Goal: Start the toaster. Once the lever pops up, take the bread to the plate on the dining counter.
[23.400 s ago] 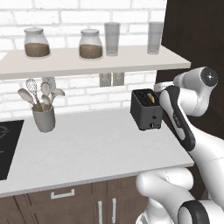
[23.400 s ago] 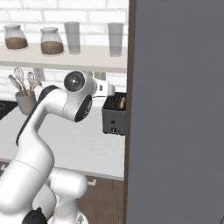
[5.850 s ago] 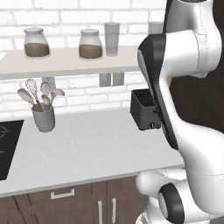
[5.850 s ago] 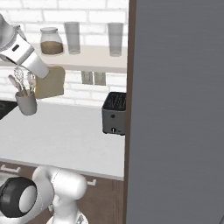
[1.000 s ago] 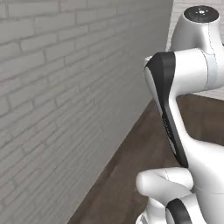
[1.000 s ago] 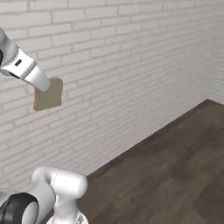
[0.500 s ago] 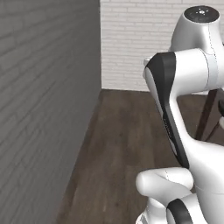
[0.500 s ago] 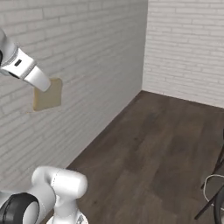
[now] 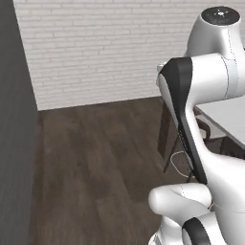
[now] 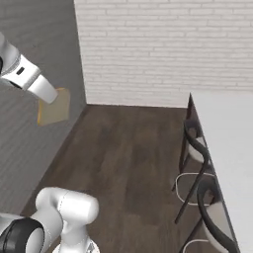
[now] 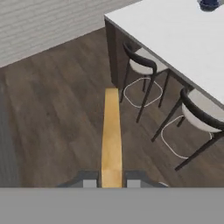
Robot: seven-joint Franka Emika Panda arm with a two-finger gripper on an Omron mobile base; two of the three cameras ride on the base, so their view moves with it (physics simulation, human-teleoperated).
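Note:
My gripper (image 10: 49,97) is held high at the left of the right base view, shut on the bread (image 10: 53,106), a thin tan slice that hangs below the fingers. In the hand view the bread (image 11: 111,131) shows edge-on, a narrow golden strip rising from between the two fingertips of the gripper (image 11: 111,182). The dining counter (image 10: 225,136) with its white top lies to the right, some way off; it also reaches across the upper right of the hand view as the dining counter (image 11: 175,30). The toaster and the plate are out of view.
Dark-framed stools (image 10: 197,148) with pale seats stand along the counter's near side, also seen as stools (image 11: 144,65). A small dark blue object (image 11: 209,4) sits on the countertop. Dark wood floor (image 10: 133,163) stretches ahead to a white brick wall (image 10: 163,49). A grey wall (image 9: 14,143) stands at left.
The whole picture has swung as the base turned: the brick wall slid away left, and the counter and stools came into view. The bread stays gripped.

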